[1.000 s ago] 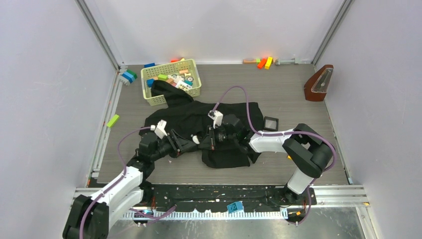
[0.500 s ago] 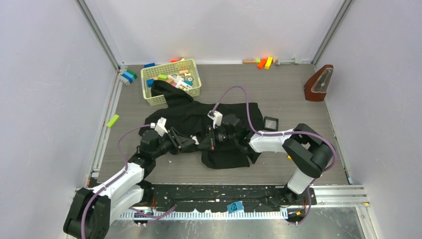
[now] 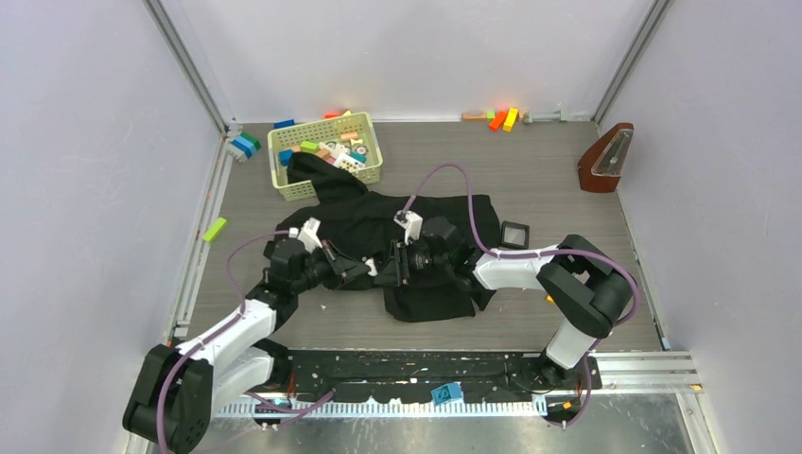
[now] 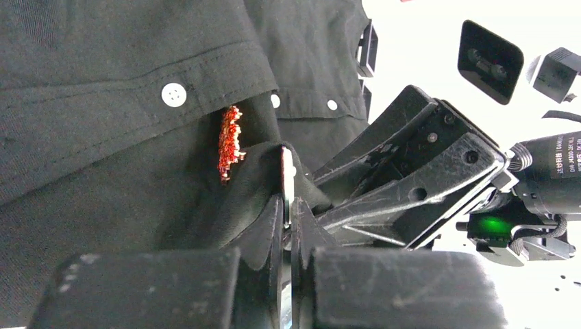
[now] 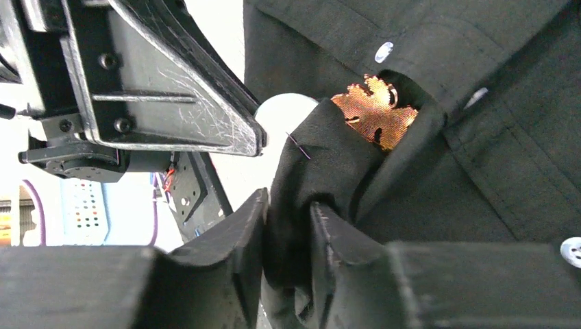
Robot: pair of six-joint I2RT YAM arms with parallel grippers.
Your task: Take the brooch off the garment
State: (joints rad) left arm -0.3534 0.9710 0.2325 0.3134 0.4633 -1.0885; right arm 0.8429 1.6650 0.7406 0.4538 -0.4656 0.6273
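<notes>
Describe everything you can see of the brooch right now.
The brooch is a small orange-red, metallic-looking leaf with a jagged outline, seen nearly edge-on in the left wrist view. It sits on the black garment beside a buttoned placket, partly tucked behind a fold that the right gripper pinches. No finger touches it.

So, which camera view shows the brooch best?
The right wrist view: the brooch faces that camera, so its leaf outline is clear. The left wrist view sees it only edge-on. The top external view cannot make it out.
</notes>
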